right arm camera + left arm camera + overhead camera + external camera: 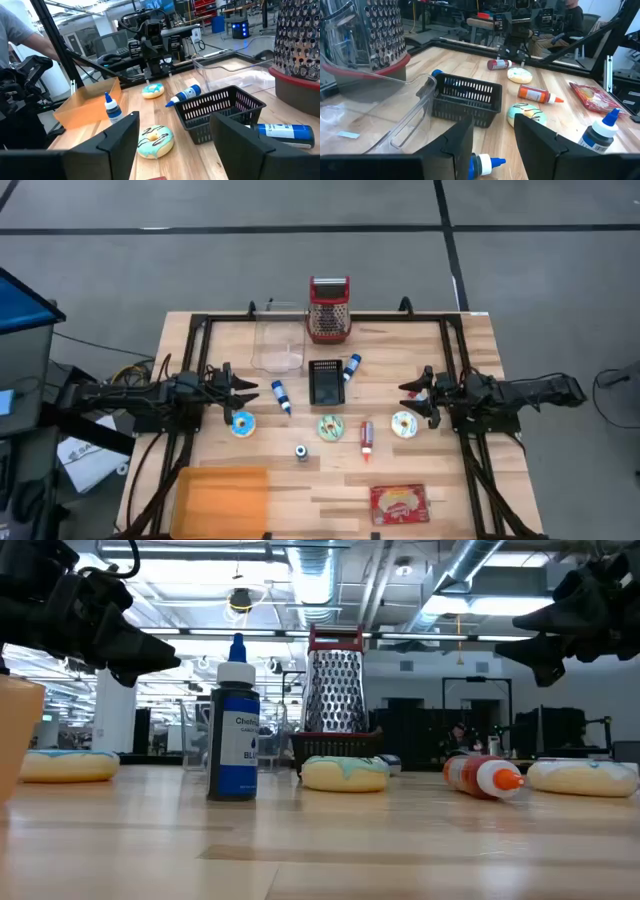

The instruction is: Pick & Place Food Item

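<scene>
Three donuts lie flat on the wooden table: a blue-iced one (243,423), a green-iced one (331,427) (526,113) and a pale one (404,423). My left gripper (250,392) (492,140) hovers open above the table at the left, just past the blue donut, to the left of a lying blue bottle (482,164). My right gripper (404,393) (172,137) hovers open at the right, just beyond the pale donut, facing the green donut (156,140). In the low view both grippers (150,655) (520,645) hang well above the tabletop. Nothing sits between either pair of fingers.
A black basket (326,381) stands mid-table, with a clear container (278,345) and a grater (329,308) behind it. Blue bottles (281,396) (352,367) and a red bottle (367,438) lie around; a small bottle (301,451) stands upright. An orange tray (220,500) and a red packet (399,503) lie near the front edge.
</scene>
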